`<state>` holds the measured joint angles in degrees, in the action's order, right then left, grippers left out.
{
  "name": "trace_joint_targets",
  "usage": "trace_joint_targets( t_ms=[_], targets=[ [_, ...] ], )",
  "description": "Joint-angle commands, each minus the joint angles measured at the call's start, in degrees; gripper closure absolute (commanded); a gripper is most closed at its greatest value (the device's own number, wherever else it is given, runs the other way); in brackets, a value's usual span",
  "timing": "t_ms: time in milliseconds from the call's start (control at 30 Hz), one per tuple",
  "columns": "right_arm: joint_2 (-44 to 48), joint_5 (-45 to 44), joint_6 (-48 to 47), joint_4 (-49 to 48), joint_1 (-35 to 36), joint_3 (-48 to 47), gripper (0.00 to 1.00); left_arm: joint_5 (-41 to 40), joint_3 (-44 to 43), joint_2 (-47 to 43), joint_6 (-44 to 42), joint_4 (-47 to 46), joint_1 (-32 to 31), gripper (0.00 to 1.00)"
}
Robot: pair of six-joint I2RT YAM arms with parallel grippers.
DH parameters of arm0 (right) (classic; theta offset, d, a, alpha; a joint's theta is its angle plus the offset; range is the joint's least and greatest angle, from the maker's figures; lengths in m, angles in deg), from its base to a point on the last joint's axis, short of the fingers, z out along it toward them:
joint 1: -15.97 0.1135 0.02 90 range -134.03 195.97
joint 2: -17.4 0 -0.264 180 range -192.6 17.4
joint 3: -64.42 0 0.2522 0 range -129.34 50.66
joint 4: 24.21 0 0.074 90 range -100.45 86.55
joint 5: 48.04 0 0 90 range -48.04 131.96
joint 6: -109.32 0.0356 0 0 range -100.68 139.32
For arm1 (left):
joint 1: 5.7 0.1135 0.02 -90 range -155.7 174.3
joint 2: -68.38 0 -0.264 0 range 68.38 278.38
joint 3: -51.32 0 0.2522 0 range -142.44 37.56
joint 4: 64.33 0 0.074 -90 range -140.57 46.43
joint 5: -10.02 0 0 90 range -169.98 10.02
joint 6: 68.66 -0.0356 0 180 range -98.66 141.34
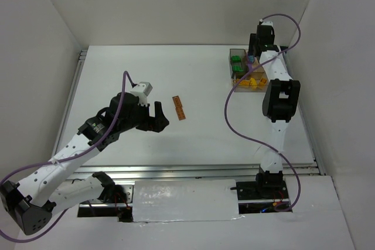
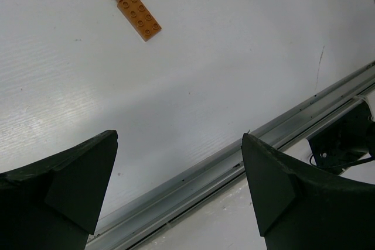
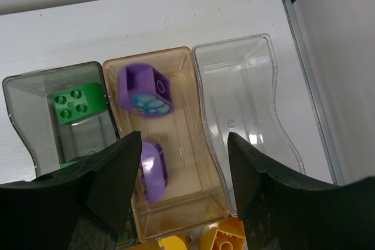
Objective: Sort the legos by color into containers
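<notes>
Top external, right hand (image 3: 183, 144) over containers (image 1: 232, 69), cable (image 1: 226, 111) alongside.

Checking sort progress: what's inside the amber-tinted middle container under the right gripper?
A purple lego in full view, and a second purple lego partly behind the right gripper. The jaws leave the container's near corners in view.

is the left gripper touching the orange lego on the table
Apart. The left wrist view shows bare white table between the open left gripper and the orange lego.
</notes>
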<state>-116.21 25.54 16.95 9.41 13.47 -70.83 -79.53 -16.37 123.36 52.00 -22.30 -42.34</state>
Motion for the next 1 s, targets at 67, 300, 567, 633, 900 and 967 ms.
trace_joint_targets(
  t_ms=[67, 300, 567, 633, 900, 967],
  targets=[
    [0.27, 1.74, 1.14, -0.17, 0.22, -3.75, 0.31, 0.43, 0.93, -0.58, 1.6, -2.43, 0.17, 0.0],
    [14.13, 12.88, 11.85, 3.26, 1.35, 2.9, 0.32, -4.83, 0.33, 6.09, 8.8, -5.77, 0.17, 0.0],
    [47.24, 26.19, 24.16, 2.2, 10.31, 33.93, 0.0, -14.05, -11.79, 23.49, 17.58, 0.98, 0.08, 0.0],
    [49.83, 23.38, 23.47, 4.65, 18.56, 37.73, 0.0, -16.17, -10.68, 21.85, 20.48, 1.26, -0.1, 0.0],
    [46.51, 8.09, 29.7, 5.37, 39.31, 46.08, 0.09, -34.7, -8.91, 2.0, 27.62, 15.04, 1.22, 0.0],
    [43.53, 7.81, 29.53, 4.76, 43.89, 45.99, 0.09, -36.74, -9.35, -4.07, 23.42, 16.89, 1.49, 0.01]
  ],
)
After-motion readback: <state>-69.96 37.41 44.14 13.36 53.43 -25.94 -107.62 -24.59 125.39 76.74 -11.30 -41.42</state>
